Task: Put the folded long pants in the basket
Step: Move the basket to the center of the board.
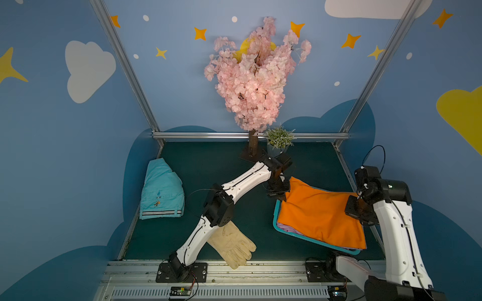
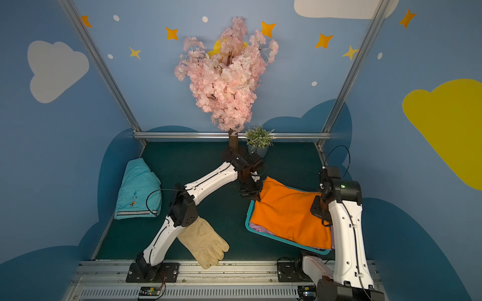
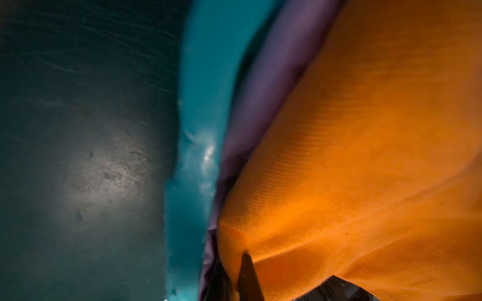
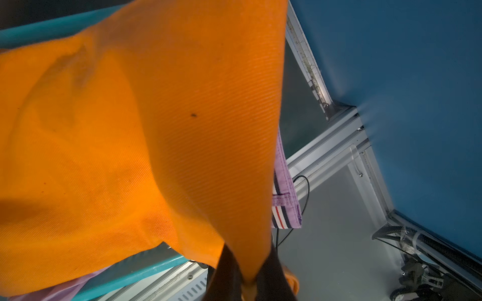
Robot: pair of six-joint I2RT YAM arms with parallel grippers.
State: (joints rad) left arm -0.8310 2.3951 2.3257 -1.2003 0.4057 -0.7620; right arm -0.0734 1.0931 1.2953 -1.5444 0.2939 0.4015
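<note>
In both top views, my left tool [image 1: 281, 196] and right tool [image 1: 357, 209] each pinch an opposite edge of the orange pants [image 1: 320, 213], which are spread over the basket [image 1: 276, 220]. The turquoise pants [image 2: 138, 190] lie well apart on the table [image 2: 208, 166], and a glove [image 2: 206, 242] lies at its front edge.

Left wrist view: jaws closed on orange cloth, with the lilac pants [image 3: 260, 104] between the cloth and the basket rim.

Right wrist view: jaws closed on orange cloth.
</note>
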